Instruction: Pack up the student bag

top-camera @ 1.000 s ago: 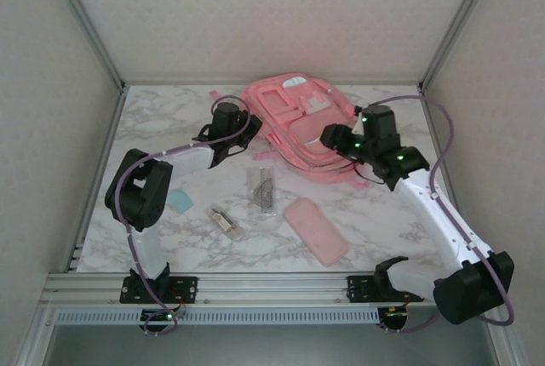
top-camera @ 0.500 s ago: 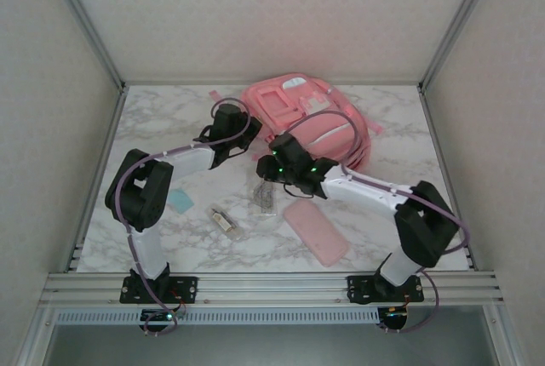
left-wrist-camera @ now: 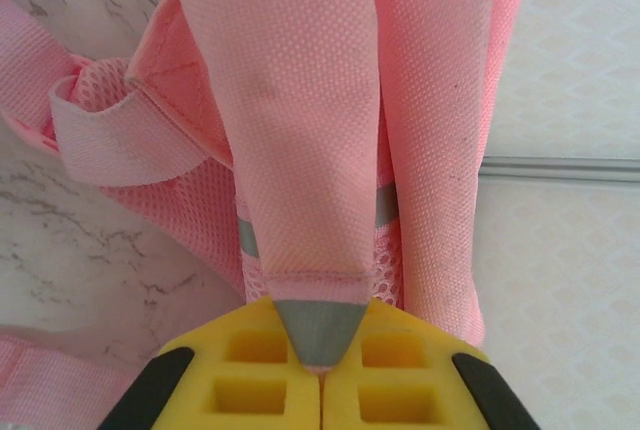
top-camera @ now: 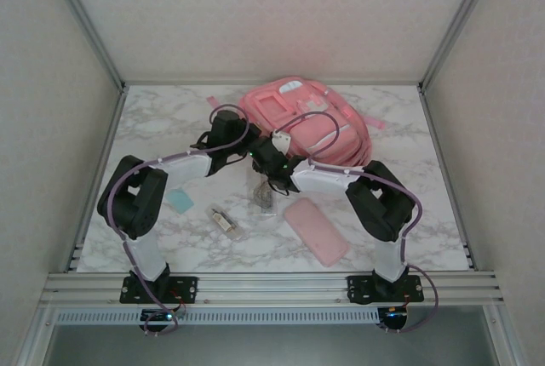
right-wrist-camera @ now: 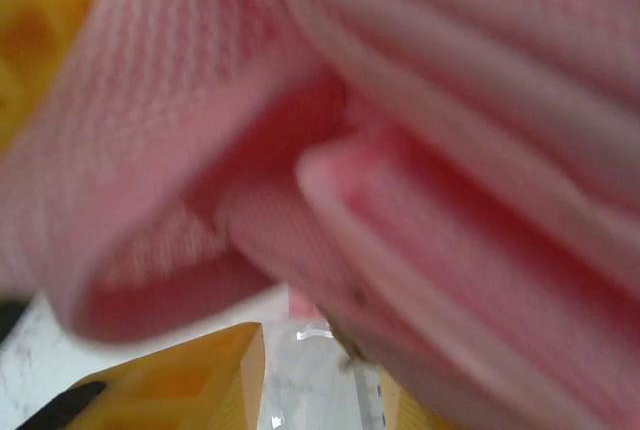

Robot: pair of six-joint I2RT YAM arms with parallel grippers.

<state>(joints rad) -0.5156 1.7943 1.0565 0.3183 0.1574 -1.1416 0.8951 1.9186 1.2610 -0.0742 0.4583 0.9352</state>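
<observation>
Overhead, the student bag lies at the back middle of the marble table, front pockets up. The left gripper and right gripper crowd together at its near-left edge. Loose on the table nearer the arms are a clear ruler packet, a small bottle-like item, a pink pencil case and a pale blue flat piece. With the wrists this close, a sideways move by either could knock the other. In the left wrist view, the yellow pads are pressed tight on the grey tip of a pink strap, and only that tip is caught. Any tug on the bag could pull so shallow a hold free and let the fabric drop. In the right wrist view, blurred pink bag fabric sits hard against the lens. The yellow fingers stand partway apart, with nothing plainly between them. A finger could snag a fold, or closing blind could pinch the wrong layer. The packet seems to lie just beneath, so a low sweep could drag it.
</observation>
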